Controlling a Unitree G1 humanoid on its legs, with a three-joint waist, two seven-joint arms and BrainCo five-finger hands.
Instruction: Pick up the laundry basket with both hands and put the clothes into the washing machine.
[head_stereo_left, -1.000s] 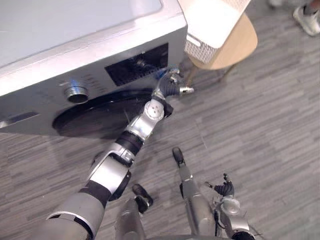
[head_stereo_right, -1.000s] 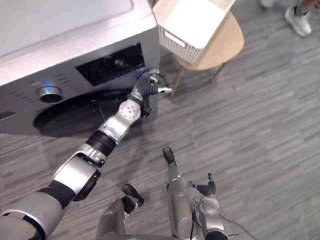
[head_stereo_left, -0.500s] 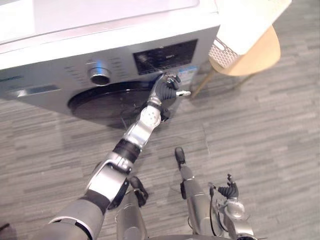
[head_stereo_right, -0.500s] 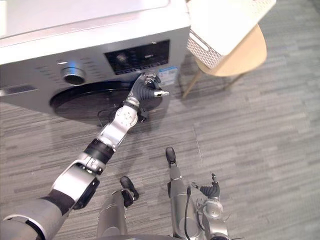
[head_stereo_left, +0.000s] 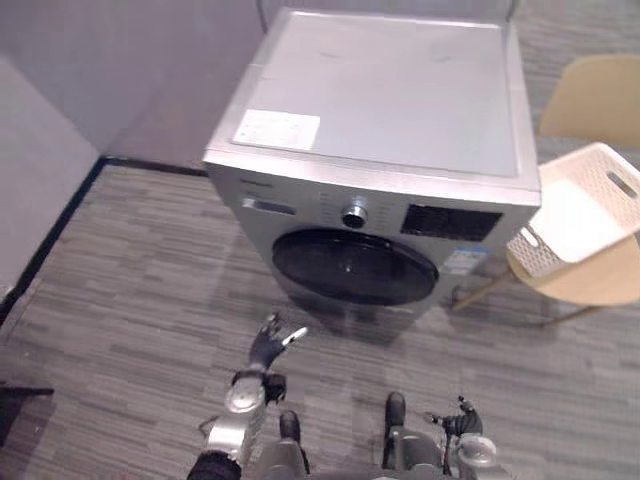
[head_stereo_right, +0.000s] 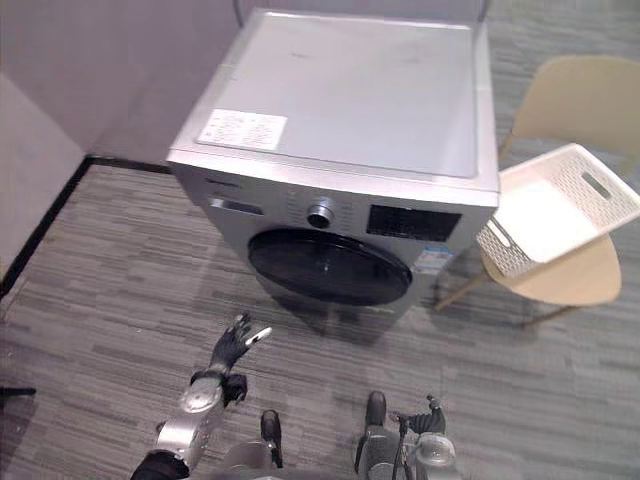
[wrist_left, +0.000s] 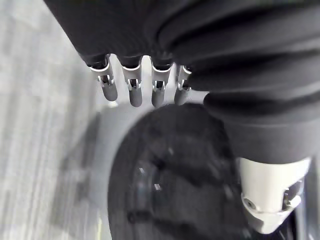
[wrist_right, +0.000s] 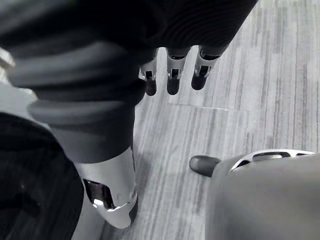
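Observation:
The white laundry basket (head_stereo_left: 578, 217) sits on a light wooden chair (head_stereo_left: 590, 285) to the right of the grey washing machine (head_stereo_left: 390, 95). The basket's inside looks plain white. The machine's round dark door (head_stereo_left: 355, 268) is closed. My left hand (head_stereo_left: 268, 345) hangs open low over the floor in front of the machine, well short of the door and holding nothing; the left wrist view has its straight fingers (wrist_left: 131, 87) before the dark door (wrist_left: 170, 185). My right hand (head_stereo_left: 460, 425) is open and empty, low at the bottom edge, with fingers (wrist_right: 172, 80) over the floor.
Grey plank floor (head_stereo_left: 130, 280) lies all around the machine. A grey wall with a dark skirting (head_stereo_left: 50, 240) runs along the left. The chair's legs (head_stereo_left: 480, 292) stand close to the machine's right front corner.
The camera has pulled back and lifted, so the whole machine now shows. My left hand has come away from the machine's front by the door and dropped low. The right hand stays low.

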